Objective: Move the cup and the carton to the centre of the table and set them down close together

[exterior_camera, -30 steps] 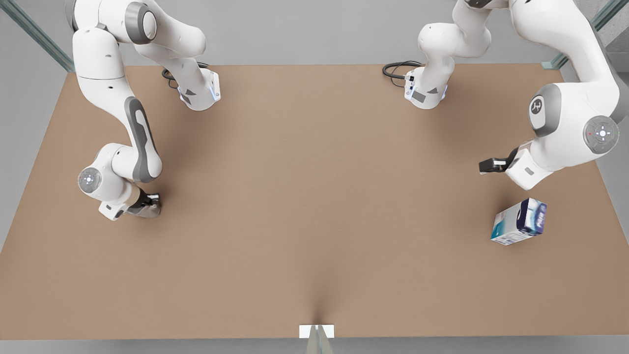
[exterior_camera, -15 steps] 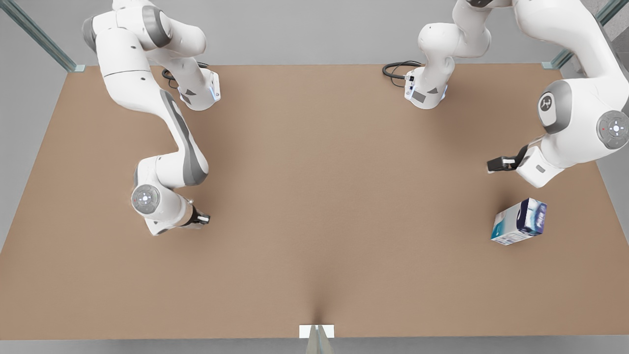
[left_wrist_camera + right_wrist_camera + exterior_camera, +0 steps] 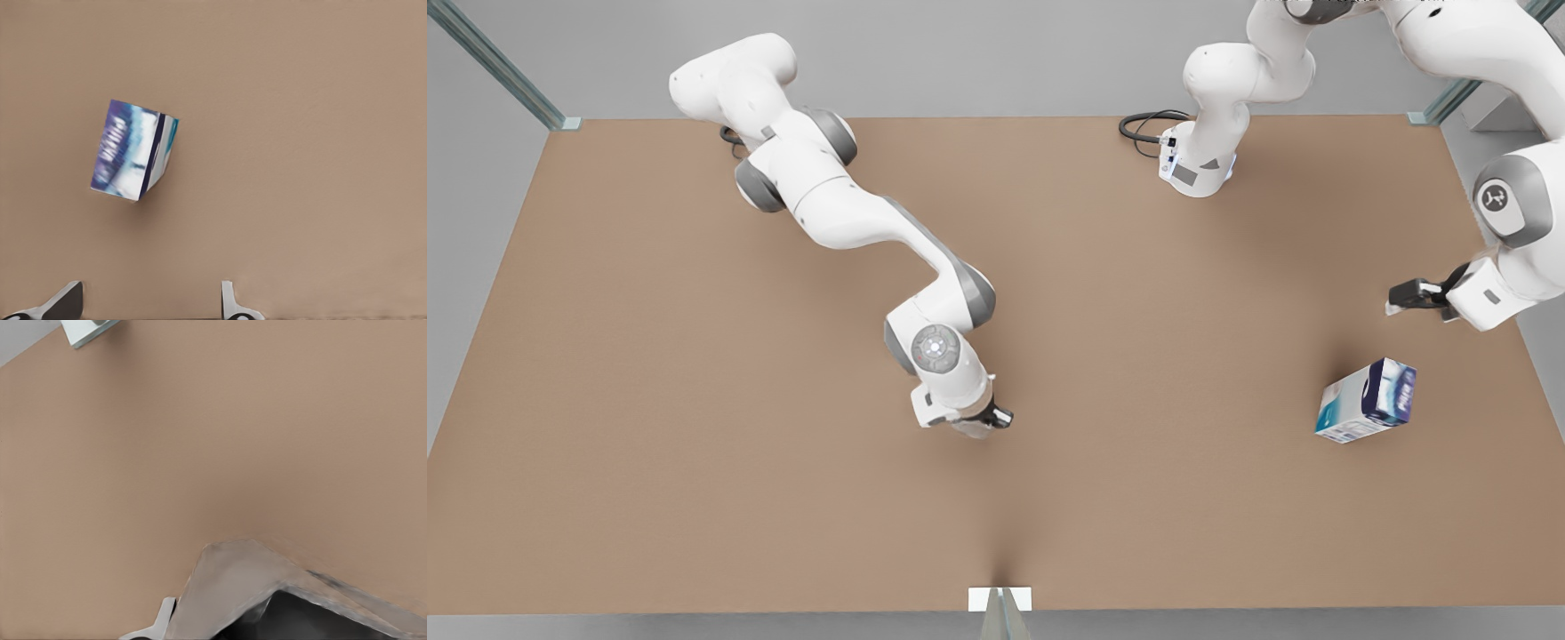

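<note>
While the right gripper (image 3: 989, 425) clasps the cup (image 3: 253, 593) at the bench's (image 3: 694, 498) centre, the left gripper (image 3: 1394, 300), fingers spread, hovers near the carton (image 3: 1368, 400).

Carton (image 3: 1367, 401): white, teal, navy print. Cup (image 3: 267, 593): silvery-grey, seemingly dark inside. Table (image 3: 694, 498): plain matte brown.

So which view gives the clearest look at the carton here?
The left wrist view: the carton sits whole and large on the table, ahead of the open left gripper, its white, teal and navy print facing the camera. The front view shows the carton whole too, but smaller, near the front view's right edge.
</note>
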Robot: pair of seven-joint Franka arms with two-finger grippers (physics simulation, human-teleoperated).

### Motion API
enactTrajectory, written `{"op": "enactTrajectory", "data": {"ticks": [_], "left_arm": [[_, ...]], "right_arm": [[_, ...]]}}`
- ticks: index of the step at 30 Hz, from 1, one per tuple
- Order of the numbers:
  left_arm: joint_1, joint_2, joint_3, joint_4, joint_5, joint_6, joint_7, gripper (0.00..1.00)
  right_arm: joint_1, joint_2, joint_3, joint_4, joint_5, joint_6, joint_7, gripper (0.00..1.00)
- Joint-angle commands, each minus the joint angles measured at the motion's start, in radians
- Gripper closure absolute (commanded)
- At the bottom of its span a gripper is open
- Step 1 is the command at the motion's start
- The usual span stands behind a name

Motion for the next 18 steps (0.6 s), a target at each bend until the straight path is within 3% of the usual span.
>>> {"op": "enactTrajectory", "data": {"ticks": [1,5,8,9,10,11,18], "left_arm": [[-0.018,0.006,0.0,0.0,0.035,0.003,0.02,0.0],[0.004,0.033,0.0,-0.091,0.045,0.147,0.062,0.0],[0.03,0.134,-0.002,-0.092,-0.003,0.214,0.051,0.0],[0.03,0.148,0.0,-0.092,-0.003,0.233,0.051,0.0],[0.044,0.168,0.0,-0.092,-0.003,0.262,0.051,0.0],[0.045,0.176,0.0,-0.092,-0.003,0.282,0.051,0.0],[0.057,0.22,-0.002,-0.082,-0.024,0.343,0.05,0.0]], "right_arm": [[0.01,0.003,0.0,-0.001,-0.005,-0.001,0.002,0.79],[0.073,0.046,-0.018,-0.006,-0.126,-0.052,-0.037,0.79],[0.082,0.066,-0.015,-0.006,-0.129,-0.05,-0.052,0.79],[0.082,0.066,-0.014,-0.007,-0.129,-0.05,-0.054,0.56],[0.082,0.066,-0.014,-0.007,-0.129,-0.052,-0.054,0.11],[0.082,0.066,-0.014,-0.007,-0.131,-0.056,-0.067,0.0],[0.084,0.066,-0.011,-0.001,-0.129,-0.029,-0.109,0.0]]}}
